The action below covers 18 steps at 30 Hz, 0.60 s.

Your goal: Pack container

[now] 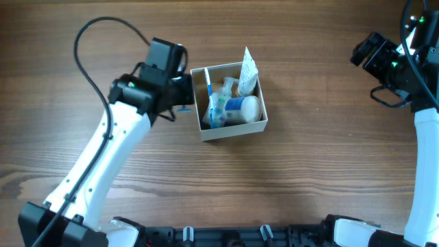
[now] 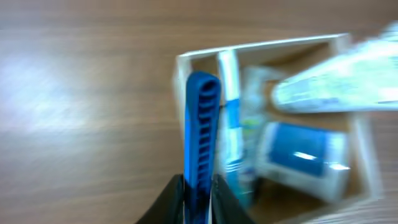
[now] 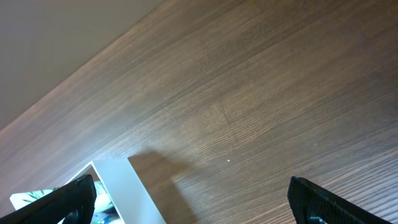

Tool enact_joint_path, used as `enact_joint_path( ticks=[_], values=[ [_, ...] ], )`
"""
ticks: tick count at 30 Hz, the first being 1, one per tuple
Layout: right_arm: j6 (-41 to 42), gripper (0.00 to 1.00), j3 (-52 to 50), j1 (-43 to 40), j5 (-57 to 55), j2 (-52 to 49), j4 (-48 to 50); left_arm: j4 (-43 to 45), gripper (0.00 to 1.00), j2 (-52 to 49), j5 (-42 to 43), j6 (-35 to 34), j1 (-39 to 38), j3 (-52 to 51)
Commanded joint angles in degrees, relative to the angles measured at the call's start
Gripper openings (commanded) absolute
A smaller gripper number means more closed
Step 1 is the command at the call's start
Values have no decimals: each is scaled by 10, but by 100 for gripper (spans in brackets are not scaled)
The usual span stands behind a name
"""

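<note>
The container (image 1: 233, 129) is a small square white-walled box with a tan inside, at the table's middle. It holds a blue-and-white toothbrush (image 1: 208, 92), a white bottle with a blue label (image 1: 241, 108) and a pale sachet (image 1: 248, 68) that stands up at the far corner. My left gripper (image 1: 184, 103) is at the box's left wall, shut on a blue ribbed stick-like item (image 2: 201, 124). In the left wrist view the item's tip reaches the box's left rim (image 2: 261, 46). My right gripper (image 1: 370, 56) is open and empty at the far right, away from the box.
The wooden table (image 1: 322, 171) surrounds the box. The right wrist view shows the box's white wall (image 3: 134, 186) at lower left and my right gripper's fingers (image 3: 193, 193) spread wide over bare wood. A black cable (image 1: 89, 41) loops at the far left.
</note>
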<state>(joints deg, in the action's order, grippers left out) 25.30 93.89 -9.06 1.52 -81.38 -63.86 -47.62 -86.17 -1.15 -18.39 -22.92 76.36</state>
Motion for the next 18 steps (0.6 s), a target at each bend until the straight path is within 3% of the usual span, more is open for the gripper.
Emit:
enact_joint_path(
  ticks=[1,5,10,18],
  values=[
    [3,100,2,-1,10,-1,2,34,17,-36,-3,-59,-29,1],
    [3,100,2,-1,10,-1,2,63,18,-85,-6,-88,-31,1],
    [3,100,2,-1,10,-1,2,71,29,-114,-4,-93,-31,1],
    [3,100,2,-1,10,-1,2,31,47,-11,-8,-90,-31,2]
  ],
)
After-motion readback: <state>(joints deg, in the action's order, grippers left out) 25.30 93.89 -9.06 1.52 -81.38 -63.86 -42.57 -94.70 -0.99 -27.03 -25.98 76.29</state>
